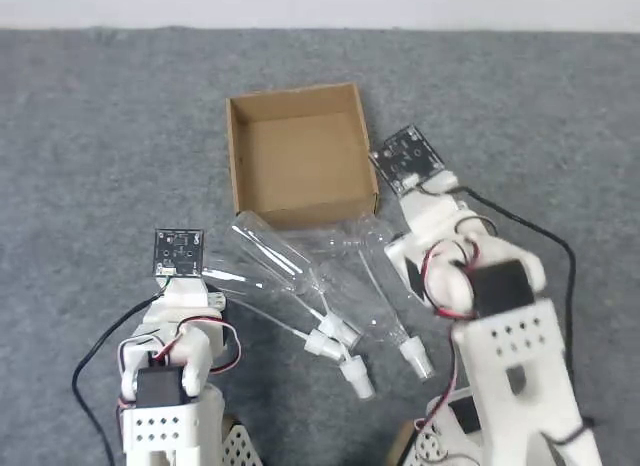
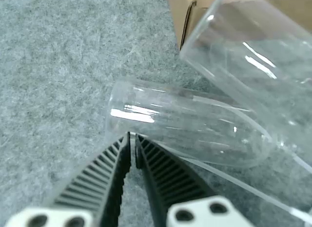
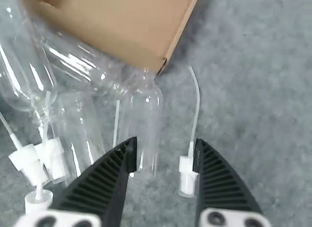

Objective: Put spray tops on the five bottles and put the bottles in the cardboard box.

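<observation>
The cardboard box (image 1: 236, 156) sits at upper centre of the high view, with the clear bottles (image 1: 272, 254) lying on the counter (image 1: 90, 136) just below it. The left gripper (image 2: 133, 137) is closed and empty beside one bottle's base; the right gripper (image 3: 165, 144) stands open above a loose spray top (image 3: 187, 174).

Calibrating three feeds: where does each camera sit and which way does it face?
High view: overhead, facing down on cardboard box, bottles, left arm, right arm.
Left wrist view: left wrist, facing past shut left hand onto a bottle.
Right wrist view: right wrist, facing past open right hand onto a loose spray top.
All share cardboard box and bottles.
</observation>
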`<action>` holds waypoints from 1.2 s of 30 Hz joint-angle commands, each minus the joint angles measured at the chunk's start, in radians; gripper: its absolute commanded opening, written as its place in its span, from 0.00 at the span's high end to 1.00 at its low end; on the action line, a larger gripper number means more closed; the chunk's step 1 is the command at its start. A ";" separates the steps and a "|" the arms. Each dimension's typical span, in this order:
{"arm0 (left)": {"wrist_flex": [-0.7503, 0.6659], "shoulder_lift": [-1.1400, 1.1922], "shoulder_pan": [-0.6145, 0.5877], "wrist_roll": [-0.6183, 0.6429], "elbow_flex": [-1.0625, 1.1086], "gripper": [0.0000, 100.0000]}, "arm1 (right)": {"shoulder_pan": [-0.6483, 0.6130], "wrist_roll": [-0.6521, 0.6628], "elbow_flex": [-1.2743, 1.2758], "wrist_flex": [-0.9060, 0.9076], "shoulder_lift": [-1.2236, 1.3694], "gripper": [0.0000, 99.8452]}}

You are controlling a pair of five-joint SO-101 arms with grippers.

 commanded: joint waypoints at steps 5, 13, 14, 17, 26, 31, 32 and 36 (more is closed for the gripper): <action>0.003 -0.014 0.000 0.000 -0.015 0.99 | -0.016 -0.014 -0.167 -0.016 0.203 0.85; 0.003 -0.014 0.000 0.000 -0.015 0.99 | -0.039 -0.015 -0.249 -0.015 0.378 0.85; 0.003 -0.014 0.000 0.000 -0.015 0.99 | -0.050 -0.015 -0.250 -0.015 0.394 0.85; 0.003 -0.014 0.000 0.000 -0.015 0.99 | -0.096 -0.015 -0.252 -0.018 0.429 0.85; 0.003 -0.014 0.000 0.000 -0.015 0.99 | -0.116 -0.046 -0.298 -0.022 0.513 0.85; 0.003 -0.014 0.000 0.000 -0.015 0.99 | -0.125 -0.048 -0.334 -0.024 0.601 0.85; 0.003 -0.014 0.000 0.000 -0.015 0.99 | -0.125 -0.048 -0.341 -0.024 0.619 0.85; 0.003 -0.014 0.000 0.000 -0.015 0.99 | -0.122 -0.044 -0.373 -0.025 0.690 0.85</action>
